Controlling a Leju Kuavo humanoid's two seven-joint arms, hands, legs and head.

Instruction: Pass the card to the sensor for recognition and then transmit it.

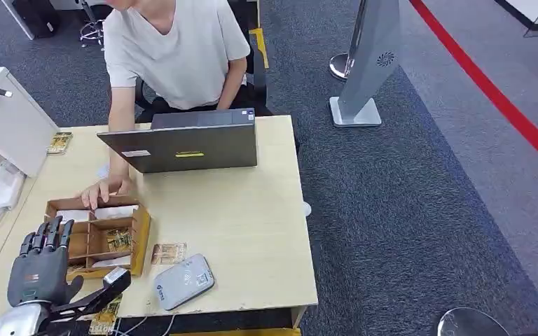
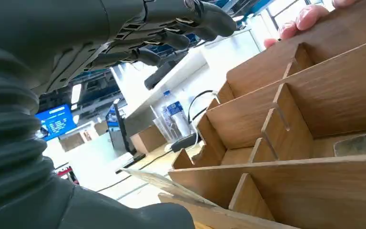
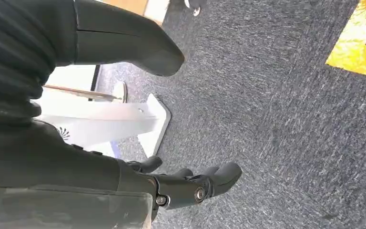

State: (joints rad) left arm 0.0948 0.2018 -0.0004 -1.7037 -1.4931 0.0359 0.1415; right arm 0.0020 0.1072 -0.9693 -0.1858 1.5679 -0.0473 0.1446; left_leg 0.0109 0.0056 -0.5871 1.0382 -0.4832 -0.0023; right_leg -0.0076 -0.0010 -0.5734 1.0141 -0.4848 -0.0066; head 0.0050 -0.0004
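Wooden table: card lies well apart from left hand, fingers spread, empty

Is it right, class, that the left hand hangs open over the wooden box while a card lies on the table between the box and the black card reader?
Nearly. The reader is light grey, not black, as the head view shows. The rest stands: the left hand hangs open over the wooden box, and a card lies on the table between box and reader.
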